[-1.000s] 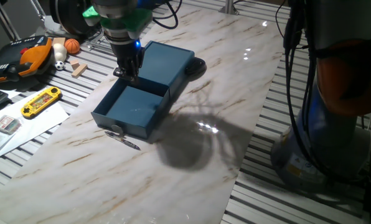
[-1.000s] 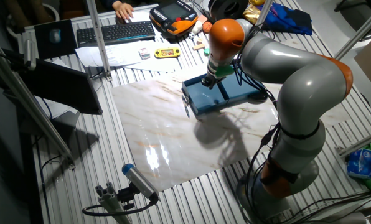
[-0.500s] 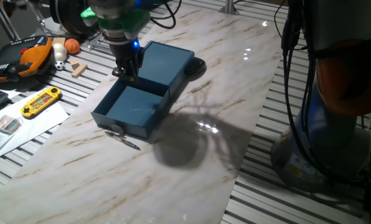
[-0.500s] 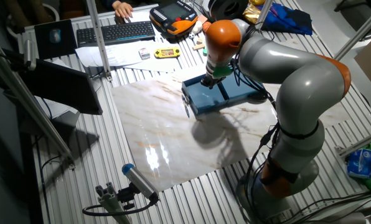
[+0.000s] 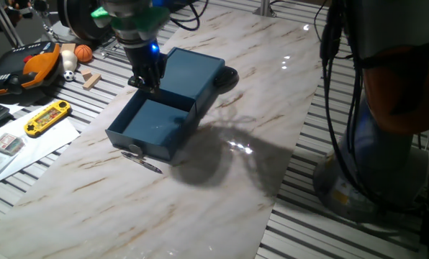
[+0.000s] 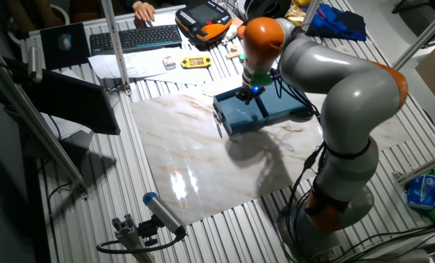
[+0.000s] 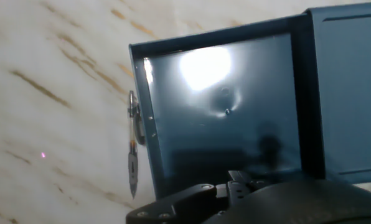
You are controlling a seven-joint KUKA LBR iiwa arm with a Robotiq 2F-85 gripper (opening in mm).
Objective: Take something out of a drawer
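- The blue drawer (image 5: pixel 151 126) is pulled out of its blue box (image 5: pixel 191 72) and sits open on the marble counter (image 5: pixel 286 93).
- The thin grey stick (image 5: pixel 144 160) lies on the counter, outside the drawer, right along its front edge. In the hand view the stick (image 7: pixel 133 155) runs beside the front wall, just by the little knob.
- The claw (image 5: pixel 145 81) hangs over the back edge of the drawer, where the drawer meets the box. It holds nothing. Its fingers are together, and they look dark and bunched up.
- The drawer's inside looks bare and shiny, with a bright light spot on its floor.
- There is lots of open counter in front of the stick and off to the far side of the box.
- A yellow game toy (image 5: pixel 47 118) lies off the marble, well apart from the drawer.
- No words or labels can be read anywhere.
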